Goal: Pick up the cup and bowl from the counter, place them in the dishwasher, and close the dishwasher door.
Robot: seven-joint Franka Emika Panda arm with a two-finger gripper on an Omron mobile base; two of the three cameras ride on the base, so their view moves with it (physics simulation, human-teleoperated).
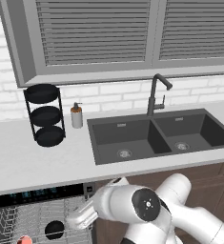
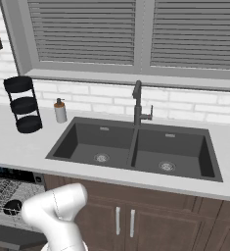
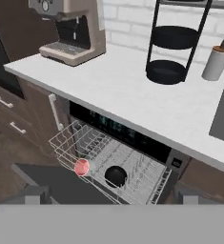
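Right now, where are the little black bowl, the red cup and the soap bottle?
Small round black bowl [image 3: 116, 176]: hand view, its dark middle.
Short white cup with red inside [image 3: 82, 167]: hand view, red inside.
Brown-topped grey soap bottle [image 1: 76, 117]: left base view, its body.

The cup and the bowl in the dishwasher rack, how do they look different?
The cup shows a red-coral colour, while the bowl is all black. The cup sits at the rack's outer left edge in the hand view; the bowl sits further in, toward the middle. The cup looks a little smaller than the bowl there. Both are round, and both rest in the pulled-out wire rack of the open dishwasher.
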